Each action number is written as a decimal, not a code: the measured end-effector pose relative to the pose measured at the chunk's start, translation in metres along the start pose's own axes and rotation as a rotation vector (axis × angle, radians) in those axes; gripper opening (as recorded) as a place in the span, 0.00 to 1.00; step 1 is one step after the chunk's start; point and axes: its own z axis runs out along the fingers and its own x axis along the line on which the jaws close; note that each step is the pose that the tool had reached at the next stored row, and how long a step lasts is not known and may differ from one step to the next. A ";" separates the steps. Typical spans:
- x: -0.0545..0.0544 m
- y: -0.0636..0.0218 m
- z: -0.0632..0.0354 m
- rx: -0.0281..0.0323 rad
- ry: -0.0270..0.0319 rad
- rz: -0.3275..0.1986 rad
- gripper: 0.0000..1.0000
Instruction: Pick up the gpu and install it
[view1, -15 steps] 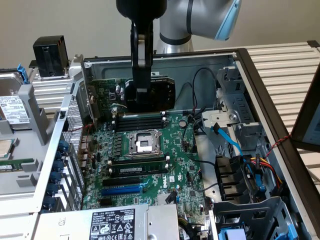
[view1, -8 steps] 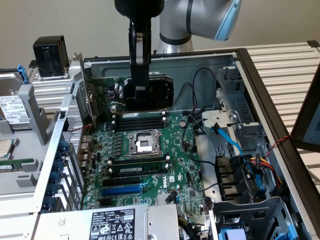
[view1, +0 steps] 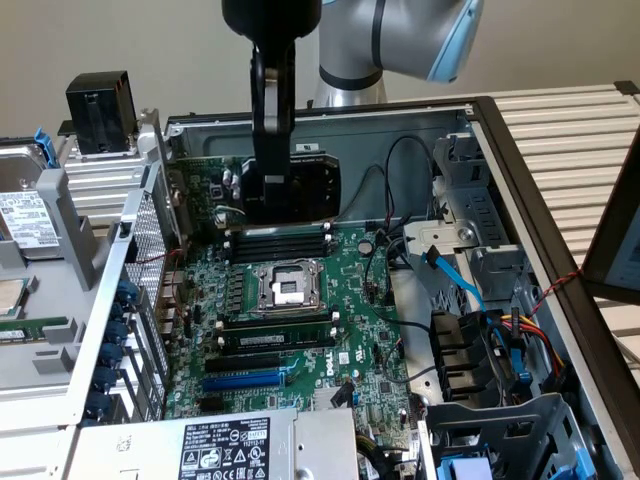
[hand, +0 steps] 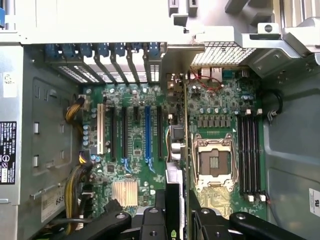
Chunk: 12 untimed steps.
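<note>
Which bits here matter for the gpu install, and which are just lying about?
In the job:
- gpu, held in the gripper
- motherboard
- card slots

Lying about:
- hard drive, outside the case
- power supply
- blue cable
- memory sticks

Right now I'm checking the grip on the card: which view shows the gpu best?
The exterior view: the gpu shows its broad black shroud, clamped in the end effector over the motherboard. The wrist view gives its thin edge, seen end-on between the fingers.
</note>
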 end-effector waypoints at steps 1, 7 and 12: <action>0.001 0.0005 0.0004 0.0000 0.0001 0.000 0.27; 0.015 -0.0003 0.0073 0.0003 -0.0002 0.001 0.27; 0.022 0.0017 0.0156 0.0003 -0.0003 0.003 0.27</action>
